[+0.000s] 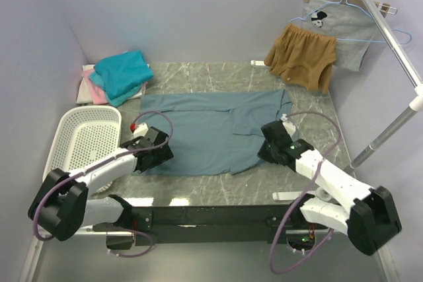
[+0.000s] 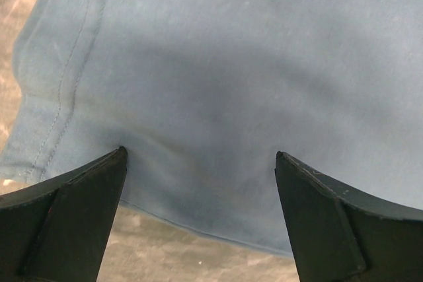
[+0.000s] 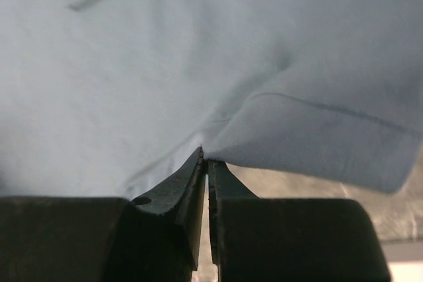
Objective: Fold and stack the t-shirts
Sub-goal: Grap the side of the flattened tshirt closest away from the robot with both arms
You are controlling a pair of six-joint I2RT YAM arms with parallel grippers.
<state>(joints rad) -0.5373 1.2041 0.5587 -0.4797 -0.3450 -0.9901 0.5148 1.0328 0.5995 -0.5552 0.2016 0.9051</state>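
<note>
A large grey-blue t-shirt (image 1: 205, 127) lies spread on the marble table (image 1: 251, 183), with its right side folded inward. My left gripper (image 1: 165, 153) hovers open over the shirt's near-left corner. In the left wrist view, its fingers (image 2: 79, 209) straddle the cloth (image 2: 231, 64) just above the hem, and the left gripper (image 2: 200, 156) holds nothing. My right gripper (image 1: 264, 151) is at the shirt's near-right edge. In the right wrist view, the right gripper (image 3: 206, 158) is shut on a pinch of the shirt (image 3: 165, 64). A teal t-shirt (image 1: 122, 74) lies on a pink one (image 1: 96, 90) at the back left.
A white plastic basket (image 1: 86, 133) stands left of the shirt. Mustard-brown shorts (image 1: 301, 54) and a light grey printed garment (image 1: 340, 24) hang at the back right from a metal rack pole (image 1: 390, 31) that slants down the right side.
</note>
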